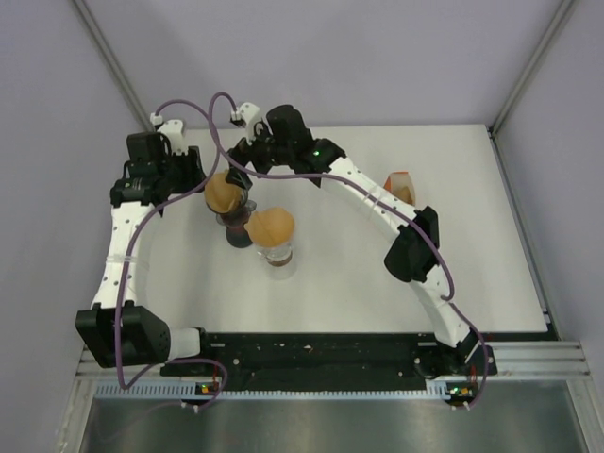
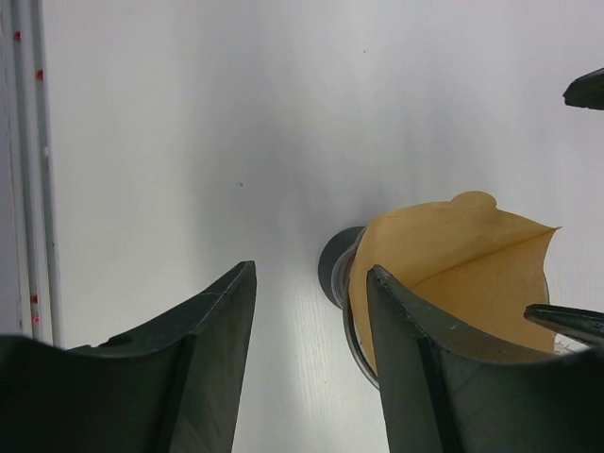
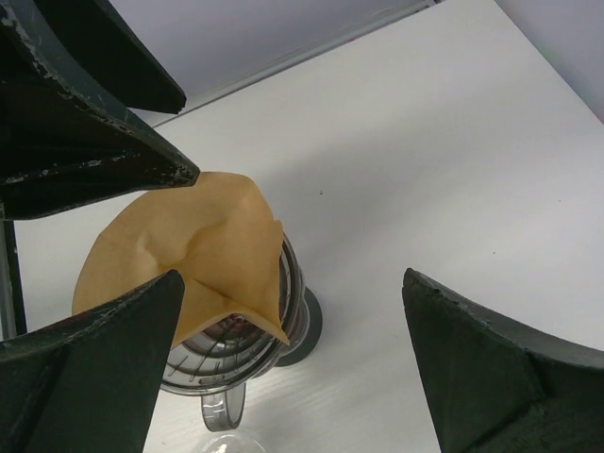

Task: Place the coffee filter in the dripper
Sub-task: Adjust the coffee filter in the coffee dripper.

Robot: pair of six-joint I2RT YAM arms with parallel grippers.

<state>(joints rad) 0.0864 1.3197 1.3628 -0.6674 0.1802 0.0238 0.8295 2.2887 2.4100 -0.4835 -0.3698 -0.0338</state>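
A brown paper coffee filter (image 3: 179,250) sits opened out in the mouth of the clear glass dripper (image 3: 288,302), one folded corner hanging over the rim. In the top view this filter (image 1: 224,192) is at the table's far left. My left gripper (image 2: 311,283) is open, with bare table between its fingers; its right finger (image 2: 415,349) stands against the filter (image 2: 453,250) and the dripper's rim (image 2: 351,326). My right gripper (image 3: 293,293) hangs wide open above the dripper, holding nothing. Seen from above, both grippers flank the filter: left (image 1: 200,175), right (image 1: 241,159).
A second brown filter (image 1: 271,227) rests on a clear glass vessel (image 1: 280,257) just right of the dripper. A small brown and white object (image 1: 401,184) stands at the far right, behind the right arm. Grey walls enclose the white table (image 1: 472,245).
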